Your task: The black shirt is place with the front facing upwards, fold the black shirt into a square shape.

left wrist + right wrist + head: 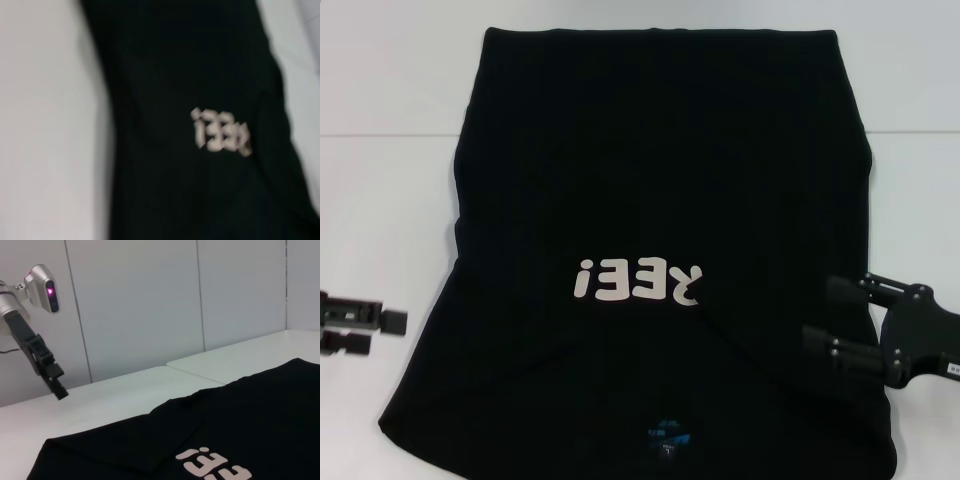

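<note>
The shirt [660, 200] lies flat on the white counter [380, 190], collar end nearest the robot, hem at the far side. The white lettering [640, 282] faces up and reads upside down from the robot's side; its first letter is hidden under a flap folded in from the right. A small blue label [665, 432] shows at the near collar. The side edges run fairly straight, so the sleeves appear already folded in; the length is judged not yet folded.

The left end effector [355, 327] sits just off the shirt's near left edge, low over the counter, fingers set wide apart and empty. The right end effector [845, 320] is over the near right edge, fingers pointing inward, spread wide, holding nothing.

Recommended procedure for the next fold:
- Grip both near corners at matching positions, one per side.
- Pinch all layers, including the folded-in flap, so it does not spring open.
- Lift only enough to clear the cloth, then carry both corners toward the far hem at equal pace.
- Release with edges aligned.

Risk: uneven grips will skew the square.
</note>
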You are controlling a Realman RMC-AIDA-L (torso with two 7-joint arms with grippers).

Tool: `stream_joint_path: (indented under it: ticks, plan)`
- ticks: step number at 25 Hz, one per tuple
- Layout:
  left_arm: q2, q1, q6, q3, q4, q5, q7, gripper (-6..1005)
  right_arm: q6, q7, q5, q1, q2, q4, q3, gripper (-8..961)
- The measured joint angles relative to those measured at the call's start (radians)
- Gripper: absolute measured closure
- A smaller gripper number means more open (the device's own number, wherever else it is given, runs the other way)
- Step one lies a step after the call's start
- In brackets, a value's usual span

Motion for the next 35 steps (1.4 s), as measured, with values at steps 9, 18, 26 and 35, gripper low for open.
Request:
stream_joint_path:
  ticks: [9, 18, 26, 35]
  plan:
    - [-0.08, -0.004, 0.009, 0.103, 0.114, 0.13, -0.036, 111, 0.008, -0.005, 0.0, -0.016, -0.004, 0.02, 0.008, 169]
    - [-0.099, 0.004, -0.076, 0.119, 0.098, 0.161, -0.057, 111, 0.003, -0.005, 0.003, -0.022, -0.005, 0.021, 0.009, 170]
    - [-0.094, 0.003, -0.116, 0.122, 0.042, 0.162, -0.069, 112, 0.005, -0.006, 0.003, -0.02, -0.007, 0.021, 0.009, 171]
    - [-0.095, -0.007, -0.127, 0.122, 0.015, 0.163, -0.07, 111, 0.007, -0.006, 0.003, -0.017, -0.009, 0.021, 0.009, 171]
